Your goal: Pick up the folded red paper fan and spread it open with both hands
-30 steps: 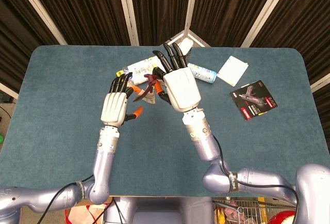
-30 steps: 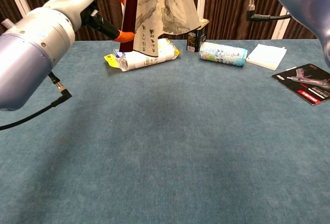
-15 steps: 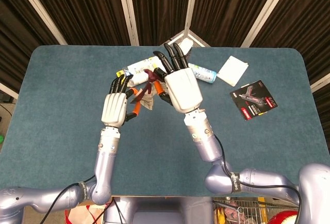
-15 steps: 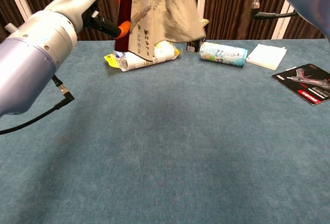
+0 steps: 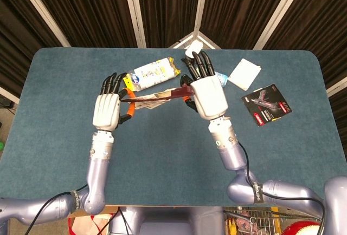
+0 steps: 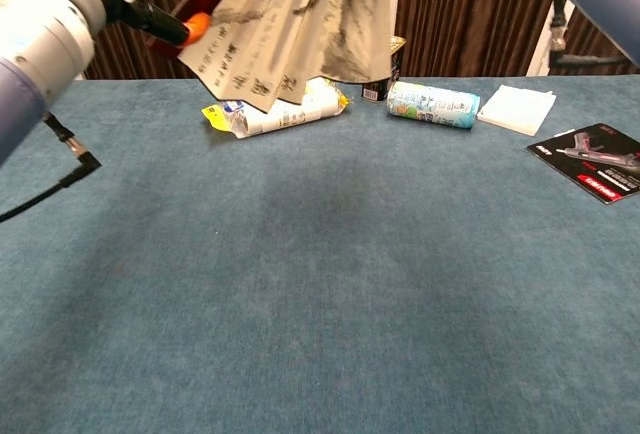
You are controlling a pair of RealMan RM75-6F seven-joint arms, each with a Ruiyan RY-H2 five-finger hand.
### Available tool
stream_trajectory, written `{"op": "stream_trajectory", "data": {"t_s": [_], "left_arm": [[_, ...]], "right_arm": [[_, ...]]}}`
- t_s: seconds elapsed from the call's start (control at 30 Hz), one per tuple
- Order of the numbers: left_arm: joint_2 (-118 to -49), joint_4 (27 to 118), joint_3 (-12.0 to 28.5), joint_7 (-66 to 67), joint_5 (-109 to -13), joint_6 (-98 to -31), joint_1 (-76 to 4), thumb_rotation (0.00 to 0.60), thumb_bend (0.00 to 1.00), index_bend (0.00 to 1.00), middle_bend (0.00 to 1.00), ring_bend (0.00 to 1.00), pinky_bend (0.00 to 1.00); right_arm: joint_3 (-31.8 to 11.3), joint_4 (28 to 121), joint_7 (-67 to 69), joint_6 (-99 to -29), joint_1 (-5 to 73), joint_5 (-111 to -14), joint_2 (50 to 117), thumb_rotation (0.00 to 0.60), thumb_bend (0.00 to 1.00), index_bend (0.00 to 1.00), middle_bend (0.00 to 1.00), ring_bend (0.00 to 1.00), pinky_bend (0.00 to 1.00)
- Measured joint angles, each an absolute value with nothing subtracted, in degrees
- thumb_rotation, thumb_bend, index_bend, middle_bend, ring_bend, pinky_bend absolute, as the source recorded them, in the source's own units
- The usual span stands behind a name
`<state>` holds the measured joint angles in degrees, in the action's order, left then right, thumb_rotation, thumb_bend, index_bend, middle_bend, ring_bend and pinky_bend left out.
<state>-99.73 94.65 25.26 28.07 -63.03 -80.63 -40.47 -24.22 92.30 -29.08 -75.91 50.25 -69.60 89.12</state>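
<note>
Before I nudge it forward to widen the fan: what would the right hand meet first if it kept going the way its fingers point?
Probably the small dark can standing behind the lying can: the right hand points toward the table's far edge. The hand looks raised, so it might pass above.

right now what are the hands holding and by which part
Both hold the paper fan, partly spread, above the table: the left hand at its left end, the right hand at its right end by the dark red outer rib.
</note>
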Motion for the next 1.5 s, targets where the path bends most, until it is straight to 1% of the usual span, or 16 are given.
{"op": "stream_trajectory", "data": {"t_s": [0.7,0.97,1.2,1.5], "left_arm": [[-87.61,104.51,27.98,29.00,-63.20,-81.60,-38.16,0.600,0.67,0.61,0.10,0.00,0.00],[-83.58,107.06,28.77,29.17,-62.69,-81.88,-37.50,0.600,0.67,0.61,0.10,0.00,0.00],[-81.94,107.85,27.98,28.96,-63.02,-82.04,-37.34,0.600,0.67,0.61,0.10,0.00,0.00],[-82.34,106.83,25.61,29.01,-63.61,-82.19,-37.42,0.600,0.67,0.61,0.10,0.00,0.00]], "right_arm": [[-19.89,91.94,-27.98,-77.58,44.29,-71.05,83.98,0.600,0.76,0.73,0.22,0.04,0.00],[-19.23,92.07,-27.08,-78.24,42.28,-71.40,82.16,0.600,0.76,0.72,0.22,0.04,0.00],[-18.42,92.32,-26.88,-78.81,40.90,-72.11,81.42,0.600,0.76,0.73,0.22,0.04,0.00],[-16.31,90.82,-26.76,-79.23,39.42,-74.06,81.60,0.600,0.76,0.73,0.22,0.04,0.00]]}}
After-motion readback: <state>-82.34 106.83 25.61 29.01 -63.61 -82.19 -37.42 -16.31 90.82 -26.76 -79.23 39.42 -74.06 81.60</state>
